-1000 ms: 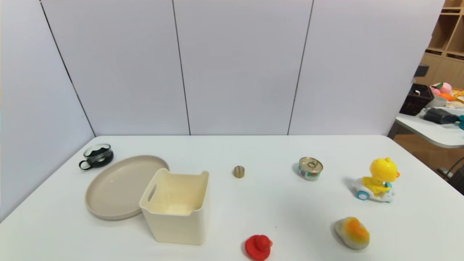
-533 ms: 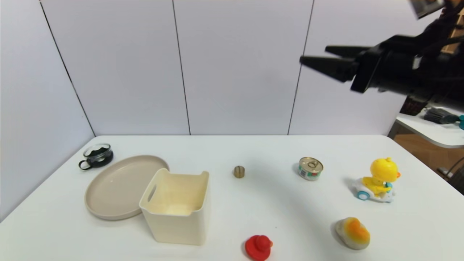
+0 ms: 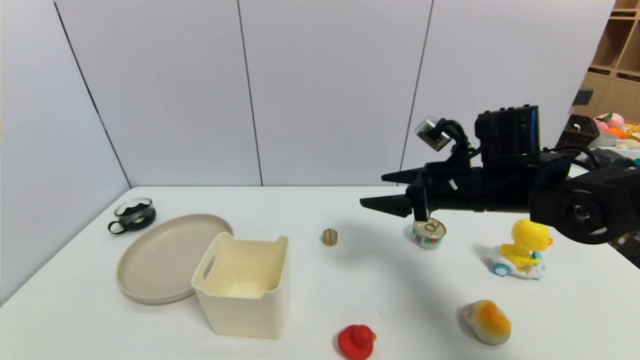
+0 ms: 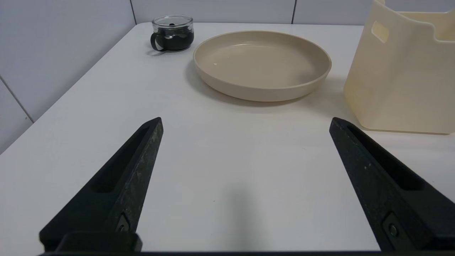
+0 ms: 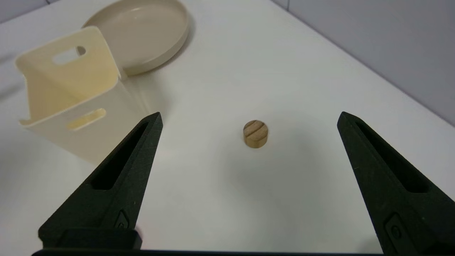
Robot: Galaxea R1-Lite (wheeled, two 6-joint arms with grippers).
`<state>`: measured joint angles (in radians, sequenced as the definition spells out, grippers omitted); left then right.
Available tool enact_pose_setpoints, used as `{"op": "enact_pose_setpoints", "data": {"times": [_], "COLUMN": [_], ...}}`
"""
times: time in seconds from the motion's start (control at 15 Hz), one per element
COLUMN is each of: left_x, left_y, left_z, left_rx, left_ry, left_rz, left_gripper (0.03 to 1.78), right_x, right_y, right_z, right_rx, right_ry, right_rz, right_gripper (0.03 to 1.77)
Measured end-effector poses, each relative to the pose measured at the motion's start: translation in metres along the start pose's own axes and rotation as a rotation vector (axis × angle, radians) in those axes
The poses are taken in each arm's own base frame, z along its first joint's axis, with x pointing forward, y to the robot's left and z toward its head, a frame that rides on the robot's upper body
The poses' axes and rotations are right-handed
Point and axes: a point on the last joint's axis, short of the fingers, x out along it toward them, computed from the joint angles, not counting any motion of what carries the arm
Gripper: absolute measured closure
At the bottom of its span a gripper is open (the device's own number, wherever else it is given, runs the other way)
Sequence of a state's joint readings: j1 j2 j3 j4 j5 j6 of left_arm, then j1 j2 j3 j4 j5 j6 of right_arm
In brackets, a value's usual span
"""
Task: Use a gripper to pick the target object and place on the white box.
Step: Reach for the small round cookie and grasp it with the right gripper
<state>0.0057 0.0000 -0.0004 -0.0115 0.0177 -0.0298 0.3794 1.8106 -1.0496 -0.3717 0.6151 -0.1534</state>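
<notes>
The target object (image 3: pixel 329 237), a tiny olive-brown striped cylinder, stands alone mid-table, right of the white box (image 3: pixel 245 315). My right gripper (image 3: pixel 373 190) hovers above the table just right of the cylinder, over the tin can, pointing left. Its jaws are wide open and empty. In the right wrist view the target object (image 5: pixel 255 134) lies ahead of the right gripper (image 5: pixel 249 115), centred between the jaws, with the white box (image 5: pixel 53 81) beyond. The left gripper (image 4: pixel 246 120) rests low over the table's near left, open and empty, with the white box (image 4: pixel 398 81) ahead of it.
A beige plate (image 3: pixel 165 257) lies just left of the box, with a dark glass cup (image 3: pixel 133 215) behind it. A tin can (image 3: pixel 428 232) sits under my right wrist. Right of it are a yellow duck toy (image 3: pixel 522 247) and an orange-grey lump (image 3: pixel 486 321), and left of it, nearer me, a red duck (image 3: pixel 356 341).
The right arm entered from the upper right and dropped down and leftward to hover near the cylinder, jaws staying open. No object on the table has moved.
</notes>
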Motion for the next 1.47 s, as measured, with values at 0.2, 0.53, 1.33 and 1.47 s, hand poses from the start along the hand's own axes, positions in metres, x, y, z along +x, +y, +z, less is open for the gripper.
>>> {"op": "enact_pose_setpoints", "data": {"times": [0.2, 0.53, 1.33, 1.47], "left_x": [0.0, 0.0, 0.0, 0.0], "left_y": [0.0, 0.0, 0.0, 0.0], "left_z": [0.0, 0.0, 0.0, 0.0], "left_rx": [0.0, 0.0, 0.0, 0.0], "left_ry": [0.0, 0.0, 0.0, 0.0], "left_rz": [0.0, 0.0, -0.001, 0.0], "left_gripper": [0.12, 0.12, 0.12, 0.12], "right_x": [0.018, 0.05, 0.093, 0.094], "right_y": [-0.008, -0.013, -0.003, -0.005], "right_z": [-0.023, -0.043, -0.065, -0.065], "right_rx": [-0.031, -0.067, -0.155, -0.153], "right_ry": [0.053, 0.075, 0.128, 0.142], "right_rz": [0.071, 0.126, 0.151, 0.106], "right_gripper": [0.1, 0.1, 0.1, 0.1]}}
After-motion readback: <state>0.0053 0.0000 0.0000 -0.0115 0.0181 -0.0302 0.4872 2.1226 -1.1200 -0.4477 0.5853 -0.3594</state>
